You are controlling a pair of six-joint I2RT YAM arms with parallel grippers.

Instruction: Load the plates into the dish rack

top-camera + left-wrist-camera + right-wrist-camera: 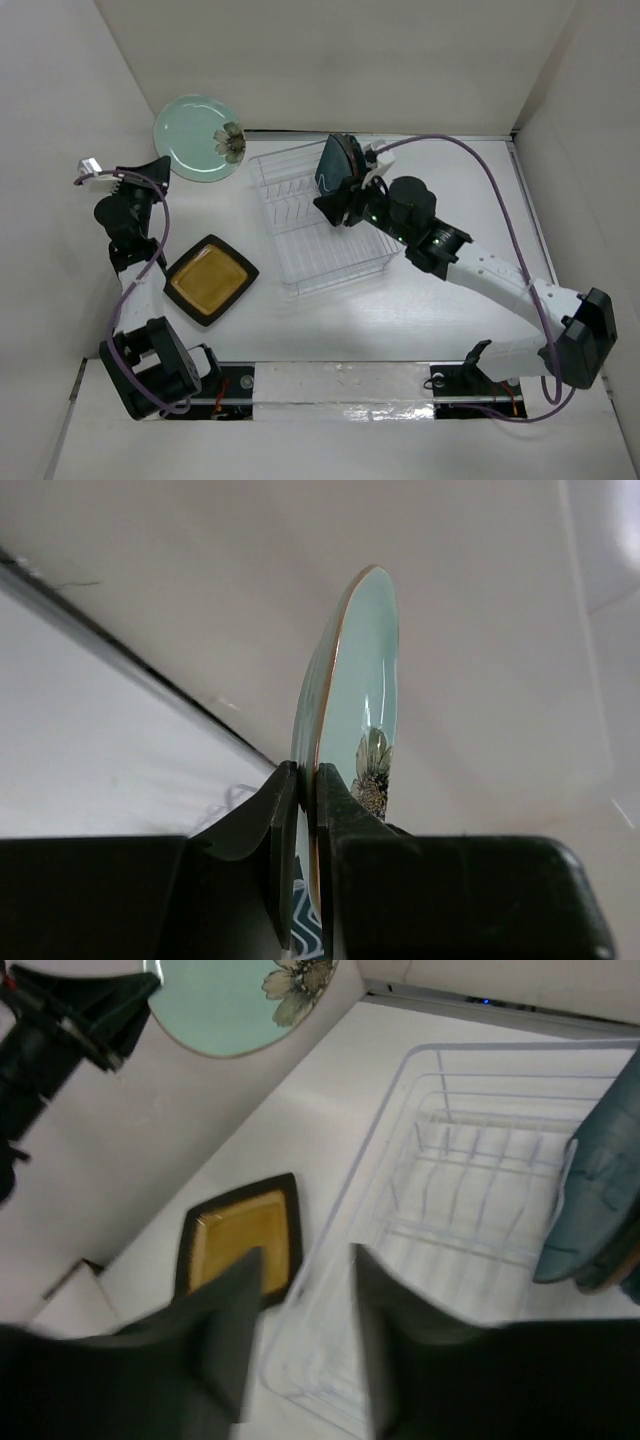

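Note:
My left gripper point(152, 178) is shut on the rim of the round pale green patterned plate point(198, 137) and holds it up on edge at the far left; the left wrist view shows the jaws point(308, 780) clamped on the plate's rim point(360, 670). The square mustard-yellow plate point(211, 280) lies flat on the table left of the clear dish rack point(300, 240). Dark teal plates point(338, 165) stand upright at the rack's far right end; I cannot tell how many. My right gripper point(332, 205) is open and empty over the rack point(480, 1190), next to the teal plates point(600, 1190).
White walls enclose the table on the left, back and right. The green plate is close to the back-left wall. The right wrist view also shows the yellow plate point(240, 1235), the green plate point(230, 1000) and the left gripper point(100, 1015).

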